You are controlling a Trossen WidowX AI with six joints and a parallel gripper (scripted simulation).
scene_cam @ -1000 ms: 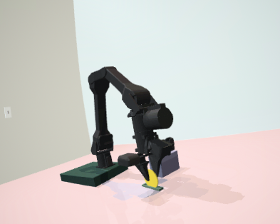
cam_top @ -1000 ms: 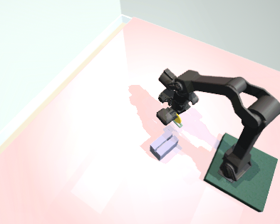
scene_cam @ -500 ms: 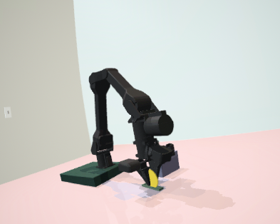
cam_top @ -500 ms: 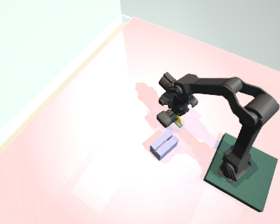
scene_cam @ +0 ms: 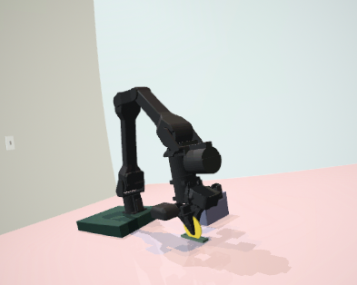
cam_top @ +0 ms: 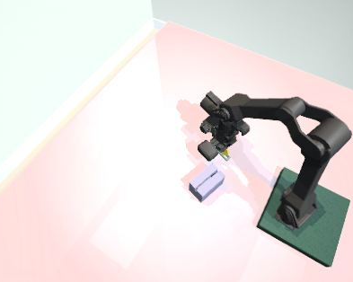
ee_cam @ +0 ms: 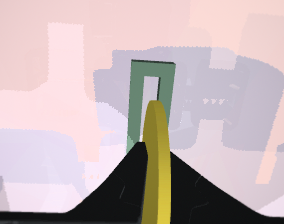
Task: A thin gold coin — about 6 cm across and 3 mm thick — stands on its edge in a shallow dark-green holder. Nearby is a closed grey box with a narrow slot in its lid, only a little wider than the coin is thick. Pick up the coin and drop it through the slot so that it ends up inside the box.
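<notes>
The gold coin is upright between the fingers of my gripper, which is shut on it. In the wrist view the coin is seen nearly edge-on, with a dark fingertip at each side. The green holder is directly under the coin, and part of its slot shows past the coin's far edge. Whether the coin's lower edge is still inside the slot I cannot tell. The closed grey box stands close by, its narrow slot running along the lid in the top view.
The arm's base stands on a dark-green slab, away from the box. The forearm reaches over from that side. In the exterior view the gripper partly covers the box. Arm shadows lie around the holder on the pink surface.
</notes>
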